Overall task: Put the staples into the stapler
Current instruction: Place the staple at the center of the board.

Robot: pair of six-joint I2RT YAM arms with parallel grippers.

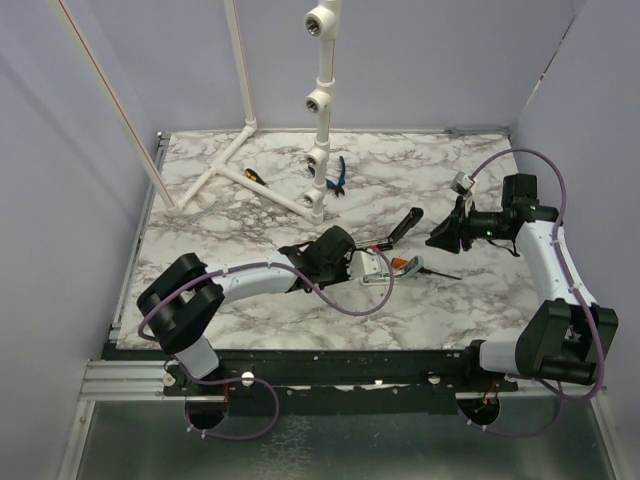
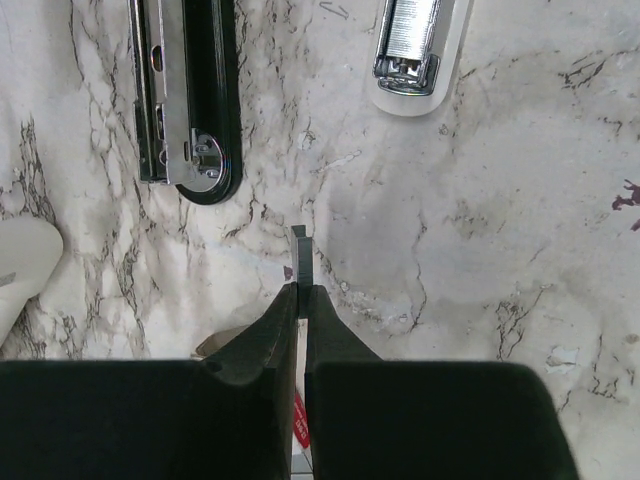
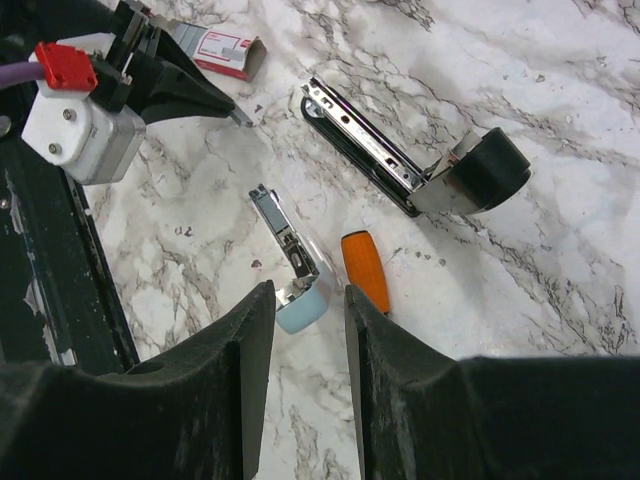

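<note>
Pressed together at the bottom of the left wrist view, the black fingers of the left hand (image 2: 300, 292) are clamped on a thin grey staple strip (image 2: 300, 250). The strip's end pokes out past the fingertips, just above the marbled counter (image 2: 480, 250).

Just beyond the strip lies the black stapler (image 2: 185, 100), swung open with its metal inner channel facing up. A second stapler, white and pale teal and also swung open, lies beside it, apart from it. Seen from above, the black stapler sits near the middle of the counter, between the two hands, with its top arm tilted up toward the far right.

The right hand (image 3: 307, 300) hovers with its fingers apart and nothing between them. Below it are the rounded end of the teal stapler and, just beside that, the orange screwdriver handle (image 3: 365, 270).

The staple box (image 3: 225, 48), white with red marking, lies on the counter close behind the left hand.

At the far side stand a white pipe frame (image 1: 260, 185), blue-handled pliers (image 1: 335, 178) and a yellow-handled screwdriver (image 1: 255, 175), well apart from the stapler.
</note>
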